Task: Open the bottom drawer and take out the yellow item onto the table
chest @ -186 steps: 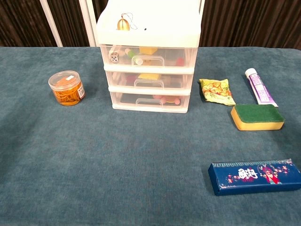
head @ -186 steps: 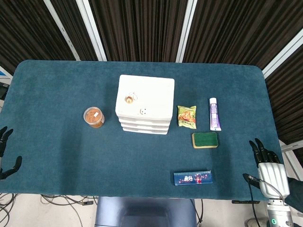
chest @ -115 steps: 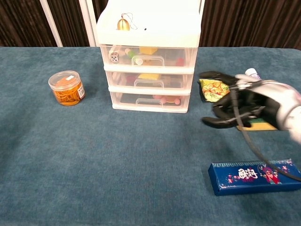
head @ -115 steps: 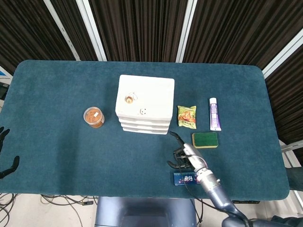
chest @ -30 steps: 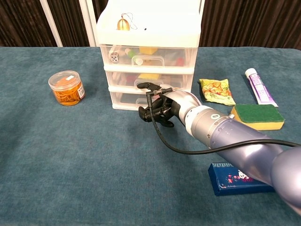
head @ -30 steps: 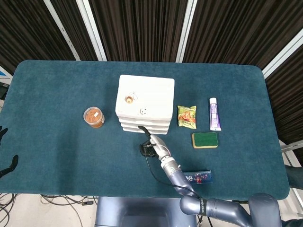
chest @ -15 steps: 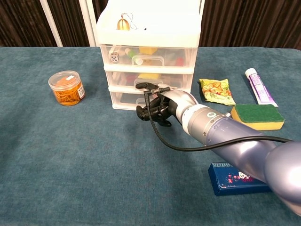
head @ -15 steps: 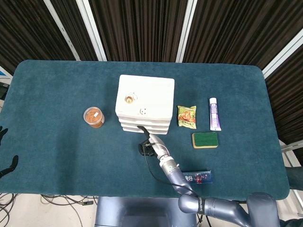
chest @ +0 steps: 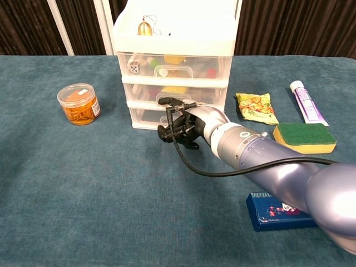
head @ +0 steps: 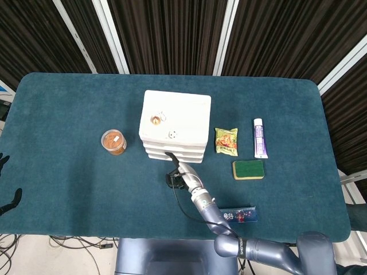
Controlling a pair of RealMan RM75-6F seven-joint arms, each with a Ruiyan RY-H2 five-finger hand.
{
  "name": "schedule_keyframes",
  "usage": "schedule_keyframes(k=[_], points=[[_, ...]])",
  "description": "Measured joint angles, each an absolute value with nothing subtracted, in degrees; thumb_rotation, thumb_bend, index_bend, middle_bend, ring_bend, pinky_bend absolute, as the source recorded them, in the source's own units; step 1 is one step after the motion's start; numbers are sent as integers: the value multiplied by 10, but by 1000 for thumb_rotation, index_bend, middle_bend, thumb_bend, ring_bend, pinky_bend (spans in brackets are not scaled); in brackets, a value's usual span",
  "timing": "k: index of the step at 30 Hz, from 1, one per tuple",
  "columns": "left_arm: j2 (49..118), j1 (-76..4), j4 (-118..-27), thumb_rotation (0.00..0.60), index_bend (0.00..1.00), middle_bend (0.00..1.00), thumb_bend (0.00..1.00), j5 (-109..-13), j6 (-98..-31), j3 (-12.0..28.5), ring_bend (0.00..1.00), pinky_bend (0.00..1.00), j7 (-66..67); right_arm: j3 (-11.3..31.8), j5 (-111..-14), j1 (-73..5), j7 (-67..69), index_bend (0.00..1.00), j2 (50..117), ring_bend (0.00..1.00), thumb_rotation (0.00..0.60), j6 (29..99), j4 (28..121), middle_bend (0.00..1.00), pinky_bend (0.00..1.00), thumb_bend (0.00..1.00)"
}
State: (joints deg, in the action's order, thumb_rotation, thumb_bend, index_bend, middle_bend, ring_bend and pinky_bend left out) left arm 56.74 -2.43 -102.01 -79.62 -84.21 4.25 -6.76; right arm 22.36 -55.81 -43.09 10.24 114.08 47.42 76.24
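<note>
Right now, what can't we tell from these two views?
- Bottom drawer handle: chest view, the right hand covers it; whether the fingers hold it cannot be told.
- Bottom drawer contents: chest view, mostly hidden by that hand; head view shows only the cabinet top.
- Left hand: head view, cut off by the left edge.
- Blue box: chest view, arm covers most of it.

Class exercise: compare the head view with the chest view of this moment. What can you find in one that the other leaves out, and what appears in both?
Only the head view shows the left hand at the table's edge, and the drawer unit's top from above.

Only the chest view shows the clear drawer fronts and the coloured items inside them, with the right hand at the bottom drawer.

Both show the right hand, orange jar, snack packet, tube, sponge and blue box.
</note>
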Motion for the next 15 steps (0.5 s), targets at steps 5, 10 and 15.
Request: schedule_keyframes(k=[5,10,15], points=[[567,-24,-1020,600,37,0,405,-796,-843,43,0,0,-69,224,-559,-432,102,70,1140,916,600,476,765,887,944,640],[567,-24,-1021,600,37,0,405,-797,-843,43,0,0,-68,224,-559,-433,102,70,1138,916,600,476,769,887,944,639],[567,-24,-1020,600,37,0,405,-796,-844,43,0,0,-68,225,-556,-435,101,70,1139,916,600,473,767,886,944,640]])
